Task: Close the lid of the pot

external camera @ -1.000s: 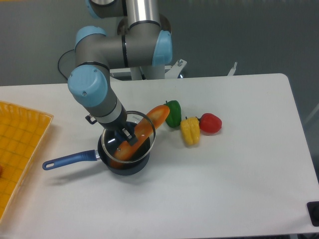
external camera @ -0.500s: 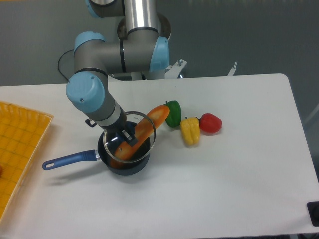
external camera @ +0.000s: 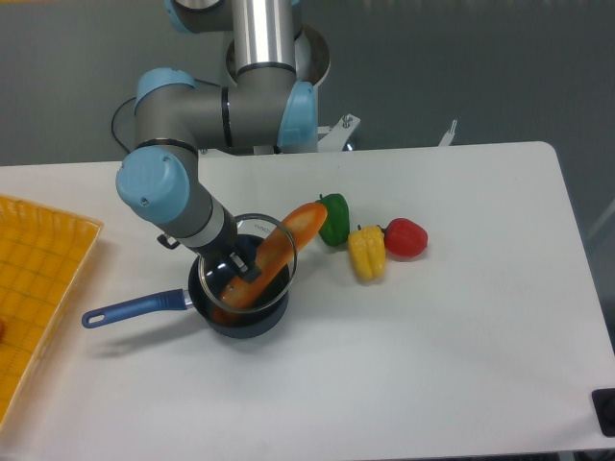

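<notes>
The dark pot (external camera: pixel 240 317) with a long blue handle (external camera: pixel 130 309) stands on the white table left of centre. A long orange vegetable (external camera: pixel 274 252) leans out of it toward the upper right. The glass pot lid (external camera: pixel 252 252) sits tilted over the pot's mouth, resting against that orange piece. My gripper (external camera: pixel 246 266) reaches down from the upper left and is shut on the lid's centre knob, which its fingers hide.
A green pepper (external camera: pixel 335 219), a yellow pepper (external camera: pixel 366 253) and a red pepper (external camera: pixel 405 237) lie just right of the pot. A yellow tray (external camera: pixel 38 279) sits at the table's left edge.
The arm has shifted slightly to the left, carrying the lid a little left with it. Pot and peppers have stayed put.
</notes>
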Robot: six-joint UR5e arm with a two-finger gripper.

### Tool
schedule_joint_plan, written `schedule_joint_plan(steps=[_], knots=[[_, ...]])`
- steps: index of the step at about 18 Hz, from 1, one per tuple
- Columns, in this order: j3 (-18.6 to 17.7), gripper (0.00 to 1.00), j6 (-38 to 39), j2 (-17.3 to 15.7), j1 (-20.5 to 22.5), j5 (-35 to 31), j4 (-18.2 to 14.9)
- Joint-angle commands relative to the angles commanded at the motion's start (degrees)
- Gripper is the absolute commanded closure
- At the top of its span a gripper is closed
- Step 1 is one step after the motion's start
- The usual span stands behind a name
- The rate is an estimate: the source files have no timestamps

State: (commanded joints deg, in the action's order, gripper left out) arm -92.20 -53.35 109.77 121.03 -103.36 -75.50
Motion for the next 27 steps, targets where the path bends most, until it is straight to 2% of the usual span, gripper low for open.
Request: schedule_joint_plan(steps=[16, 23, 27], knots=[[0.7, 0.47, 2.02, 1.84, -0.53, 0.0, 0.18], [0.79, 0.43, 2.73, 2.46, -0.62, 0.0, 0.18], [0.88, 0.25, 3.69, 2.55, -0.79, 0.0, 0.26]])
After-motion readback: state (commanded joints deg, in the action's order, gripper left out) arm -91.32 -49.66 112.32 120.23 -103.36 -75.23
